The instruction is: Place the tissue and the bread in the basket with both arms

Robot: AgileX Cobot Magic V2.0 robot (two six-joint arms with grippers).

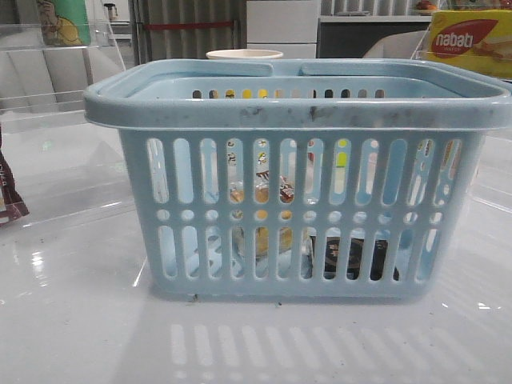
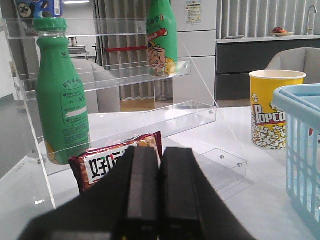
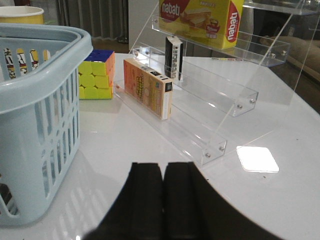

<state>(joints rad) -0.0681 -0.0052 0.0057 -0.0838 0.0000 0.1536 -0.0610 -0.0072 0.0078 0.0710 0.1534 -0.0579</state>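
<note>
Bread (image 1: 262,192) and tissue (image 1: 352,256) already sit inside the basket (image 1: 296,104) on the surface, so we judge loading finished, left claw (image 2: 159,165) and right claw (image 3: 164,175) both closed empty, needing only parking.

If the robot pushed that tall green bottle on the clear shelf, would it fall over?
Probably, yes. The green bottle stands upright and is tall and narrow, so a push near its cap would likely tip it. It looks full, so it may feel heavy for its size. Its smooth, rounded sides suggest it would roll once down, though the clear shelf has a front lip that might catch it.
</note>
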